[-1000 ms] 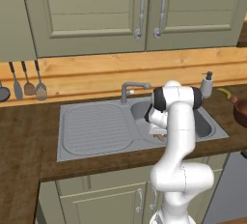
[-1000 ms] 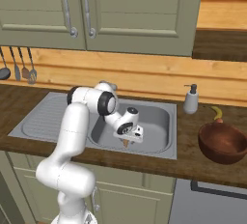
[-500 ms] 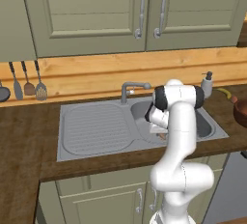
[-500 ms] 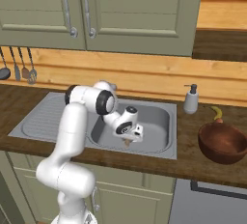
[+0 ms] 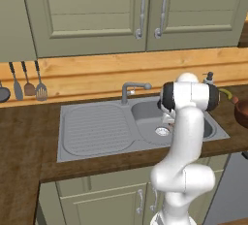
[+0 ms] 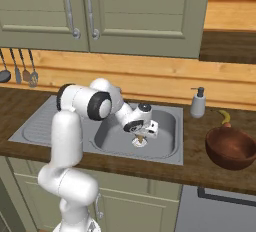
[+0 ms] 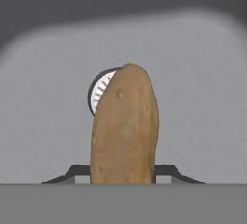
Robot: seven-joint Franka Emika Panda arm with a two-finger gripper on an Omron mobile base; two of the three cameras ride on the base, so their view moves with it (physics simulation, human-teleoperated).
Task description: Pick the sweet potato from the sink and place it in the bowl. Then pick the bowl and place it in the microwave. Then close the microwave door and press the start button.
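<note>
Over the grey sink [image 6: 172, 156], wooden counter [image 6: 200, 173], gripper [image 6: 141, 138] clamping sweet potato [image 7: 124, 126]

The hand [image 6: 141, 138] is low inside the basin of the sink [image 6: 165, 153], with the sweet potato [image 7: 124, 126] between its fingers, just over the drain [image 7: 100, 91]. The basin walls stand close on all sides, so the free way is upward. At the far rim the curved faucet [image 5: 131, 89] reaches over the basin. To the right, the soap bottle [image 6: 198, 103] stands on the counter [image 6: 200, 173] near the sink, and the bowl [image 6: 231, 147] stands beyond it with a banana on the counter between. Wall cabinets [image 6: 125, 11] hang high above.
</note>
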